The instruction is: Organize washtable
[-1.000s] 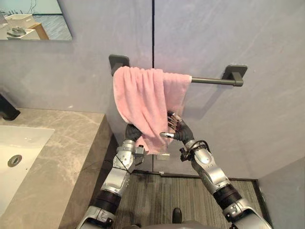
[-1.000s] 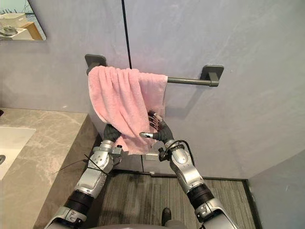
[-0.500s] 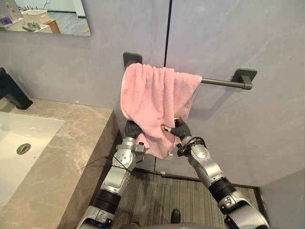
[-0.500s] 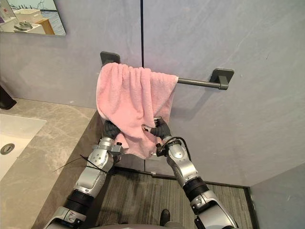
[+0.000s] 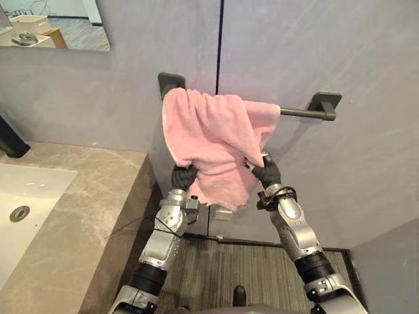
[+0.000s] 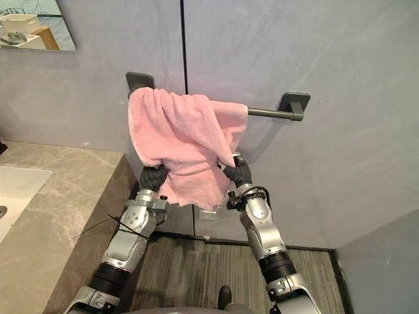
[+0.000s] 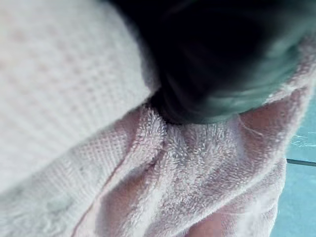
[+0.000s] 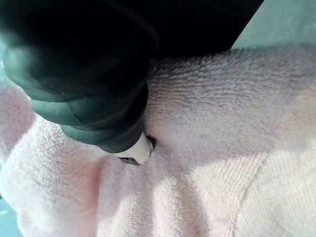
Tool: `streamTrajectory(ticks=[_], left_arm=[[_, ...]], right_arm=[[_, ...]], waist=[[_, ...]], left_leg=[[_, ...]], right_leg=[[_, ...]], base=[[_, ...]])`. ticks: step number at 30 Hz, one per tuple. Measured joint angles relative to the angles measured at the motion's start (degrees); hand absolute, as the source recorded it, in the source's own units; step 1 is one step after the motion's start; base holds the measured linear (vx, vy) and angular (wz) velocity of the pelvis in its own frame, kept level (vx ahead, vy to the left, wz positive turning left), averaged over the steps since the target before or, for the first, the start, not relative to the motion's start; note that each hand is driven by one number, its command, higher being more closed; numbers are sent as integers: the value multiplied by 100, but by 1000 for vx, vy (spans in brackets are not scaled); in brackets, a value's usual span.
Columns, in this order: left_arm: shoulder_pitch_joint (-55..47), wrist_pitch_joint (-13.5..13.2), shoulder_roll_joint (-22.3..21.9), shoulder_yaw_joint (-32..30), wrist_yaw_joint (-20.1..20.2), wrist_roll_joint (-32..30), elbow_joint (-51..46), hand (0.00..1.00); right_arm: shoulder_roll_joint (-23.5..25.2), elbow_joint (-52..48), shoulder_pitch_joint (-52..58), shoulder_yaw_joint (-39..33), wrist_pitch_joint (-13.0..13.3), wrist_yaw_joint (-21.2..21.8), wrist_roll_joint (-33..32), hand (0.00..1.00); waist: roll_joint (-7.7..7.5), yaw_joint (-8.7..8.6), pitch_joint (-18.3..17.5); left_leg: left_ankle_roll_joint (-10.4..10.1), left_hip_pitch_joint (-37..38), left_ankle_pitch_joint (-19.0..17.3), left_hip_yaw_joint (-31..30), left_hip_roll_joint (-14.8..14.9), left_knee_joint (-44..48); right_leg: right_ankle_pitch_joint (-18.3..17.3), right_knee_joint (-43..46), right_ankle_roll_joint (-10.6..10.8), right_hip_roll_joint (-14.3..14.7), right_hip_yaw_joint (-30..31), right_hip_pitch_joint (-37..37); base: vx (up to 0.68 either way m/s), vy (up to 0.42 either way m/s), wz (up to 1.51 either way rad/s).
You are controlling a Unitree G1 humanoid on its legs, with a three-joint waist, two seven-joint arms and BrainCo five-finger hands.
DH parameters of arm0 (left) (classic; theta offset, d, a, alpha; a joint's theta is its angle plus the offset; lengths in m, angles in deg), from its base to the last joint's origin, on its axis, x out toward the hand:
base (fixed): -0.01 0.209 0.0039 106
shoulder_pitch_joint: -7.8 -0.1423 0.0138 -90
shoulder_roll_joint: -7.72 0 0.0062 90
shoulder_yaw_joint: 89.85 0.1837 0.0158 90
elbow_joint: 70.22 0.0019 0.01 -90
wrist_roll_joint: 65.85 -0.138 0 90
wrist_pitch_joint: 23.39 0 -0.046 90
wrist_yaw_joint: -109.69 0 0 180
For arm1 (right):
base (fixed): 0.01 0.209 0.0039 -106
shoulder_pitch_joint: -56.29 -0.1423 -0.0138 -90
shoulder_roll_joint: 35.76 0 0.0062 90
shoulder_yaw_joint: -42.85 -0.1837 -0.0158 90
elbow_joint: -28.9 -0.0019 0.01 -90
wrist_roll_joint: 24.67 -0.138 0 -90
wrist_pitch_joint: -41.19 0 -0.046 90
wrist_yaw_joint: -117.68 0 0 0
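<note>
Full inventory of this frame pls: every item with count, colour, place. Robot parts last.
towel: 1, pink, draped bunched over the left end of the bar, lower part pulled up at both sides
towel bar: 1, dark grey, mounted on the wall, right part bare
wall: grey panels with a dark vertical seam
mirror: 1, upper left corner of the wall
countertop: 1, grey-beige marble, left side
sink: 1, white, set in the countertop, metal drain
faucet: 1, black, left edge behind the sink
floor: dark, striped, below the towel
left hand: dark cover, at the towel's lower left edge
right hand: dark cover, at the towel's lower right edge
</note>
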Motion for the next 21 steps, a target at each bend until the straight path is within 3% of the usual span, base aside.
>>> streamTrajectory(ticks=[11,21], left_arm=[[0,11,-154,9,16,-45,0,100],[11,39,-397,15,117,-43,367,100]], right_arm=[[127,-342,480,-333,23,0,47,100],[235,-306,705,-561,53,-34,124,100]], waist=[[65,-198,64],[110,-226,68]], left_leg=[[-70,68,-77,236,13,-16],[-12,50,-126,258,4,-10]], right_leg=[[-30,-1,34,47,174,-73],[-38,2,50,44,188,-95]], base=[[-18,10,-12],[-1,4,-1]])
